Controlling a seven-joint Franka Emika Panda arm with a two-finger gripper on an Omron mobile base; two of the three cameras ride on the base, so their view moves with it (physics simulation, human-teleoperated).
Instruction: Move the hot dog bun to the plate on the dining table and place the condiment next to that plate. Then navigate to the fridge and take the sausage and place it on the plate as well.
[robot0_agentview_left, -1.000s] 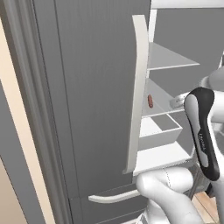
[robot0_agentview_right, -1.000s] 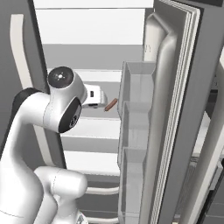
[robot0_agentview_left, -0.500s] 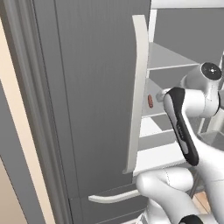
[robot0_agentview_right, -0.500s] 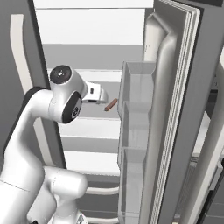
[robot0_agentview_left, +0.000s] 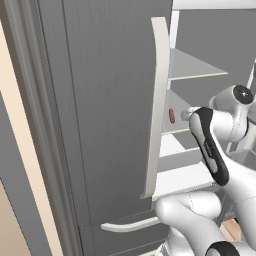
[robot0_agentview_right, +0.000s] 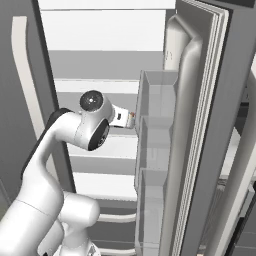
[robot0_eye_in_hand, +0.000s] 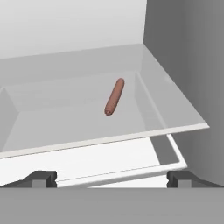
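The fingers (robot0_eye_in_hand: 112, 177) stand wide apart, one dark tip (robot0_eye_in_hand: 41, 178) low on the left of the hand view and the other low on the right, and nothing sits between them or touches them. They hang in front of the open fridge (robot0_agentview_left: 110, 100), at the near edge of a white shelf (robot0_eye_in_hand: 78, 127).

The sausage (robot0_eye_in_hand: 114, 96) lies alone on that shelf, well beyond the fingertips and a little right of the middle, angled so its far end points up and to the right. It rests flat on the shelf, apart from the grey side wall on the right. In the left base view the sausage (robot0_agentview_left: 171, 115) shows as a small reddish-brown mark just past the edge of the fridge's pale bar handle (robot0_agentview_left: 156, 105), with the white arm's wrist reaching toward it from the right. In the right base view the arm bends in from the lower left toward the shelves, beside the clear door bins (robot0_agentview_right: 152, 165) of the opened right door.
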